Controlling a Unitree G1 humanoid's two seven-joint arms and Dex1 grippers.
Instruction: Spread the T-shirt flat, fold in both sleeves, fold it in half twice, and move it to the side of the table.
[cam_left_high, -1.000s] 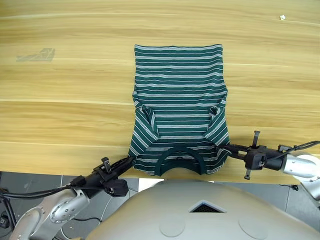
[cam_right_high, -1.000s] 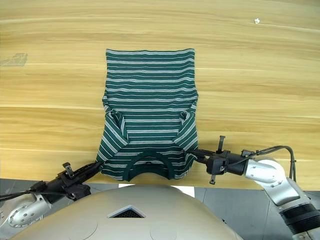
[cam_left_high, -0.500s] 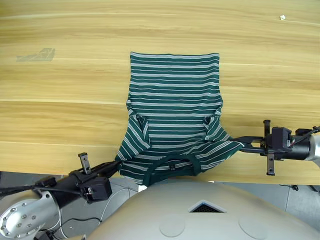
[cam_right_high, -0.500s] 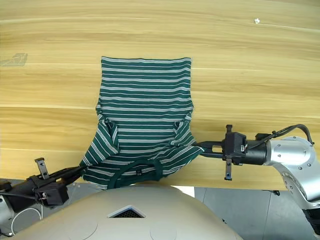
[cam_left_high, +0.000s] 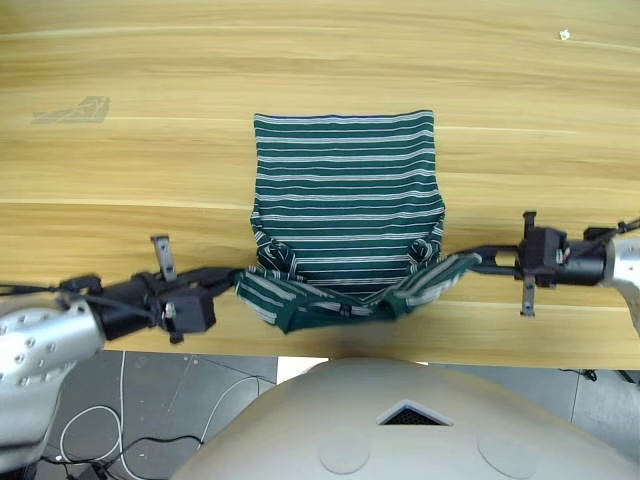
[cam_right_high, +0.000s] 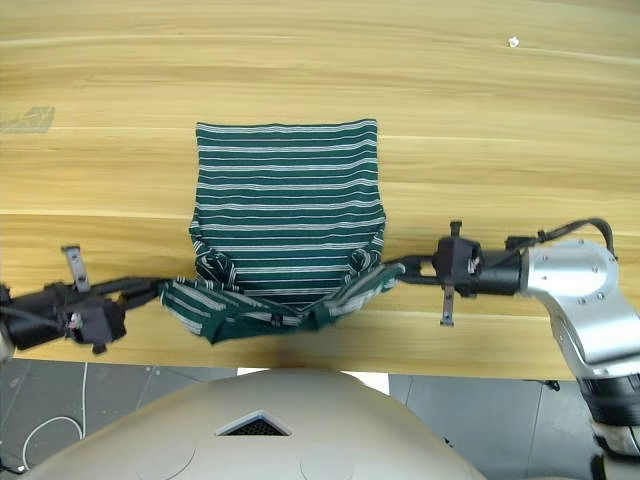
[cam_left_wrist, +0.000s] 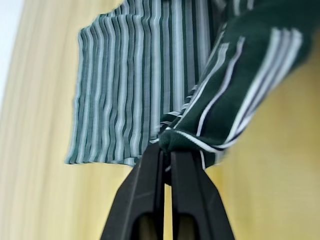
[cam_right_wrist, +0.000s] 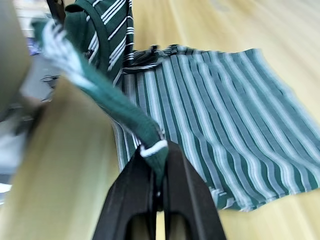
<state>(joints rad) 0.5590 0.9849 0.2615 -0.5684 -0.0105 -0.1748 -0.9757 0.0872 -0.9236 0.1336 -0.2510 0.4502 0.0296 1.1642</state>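
T-shirt: the dark green T-shirt (cam_left_high: 345, 185) with white stripes sits mid-desk, straight ahead of the robot. Its far part lies flat on the wood, with the hem (cam_left_high: 344, 117) straight across the far end.
Near end: the collar end is lifted off the desk and strung between the two arms. It sags in the middle, above the near strip of the desk.
Collar: the collar (cam_left_high: 335, 310) hangs at the lowest part of the sagging band.
Sleeves: both sleeves (cam_left_high: 283, 252) are folded in over the body, and their ends are bunched just where the cloth rises.
Left fingers: the left fingers (cam_left_high: 226, 275) are pressed together on the shirt's left shoulder corner. The left wrist view shows the cloth pinched at their tips (cam_left_wrist: 156, 159).
Right fingers: the right fingers (cam_left_high: 478, 259) are clamped on the right shoulder corner. The right wrist view shows a fold of green fabric caught between them (cam_right_wrist: 149, 161).
Arms: they are stretched outward on either side of the shirt, at about the same height, well apart.
Desk: the desk (cam_left_high: 120, 200) is light wood with long grain lines.
Other marks: a small white speck (cam_left_high: 565, 35) lies far off at the right. A faint grey mark (cam_left_high: 72, 110) shows at the left.
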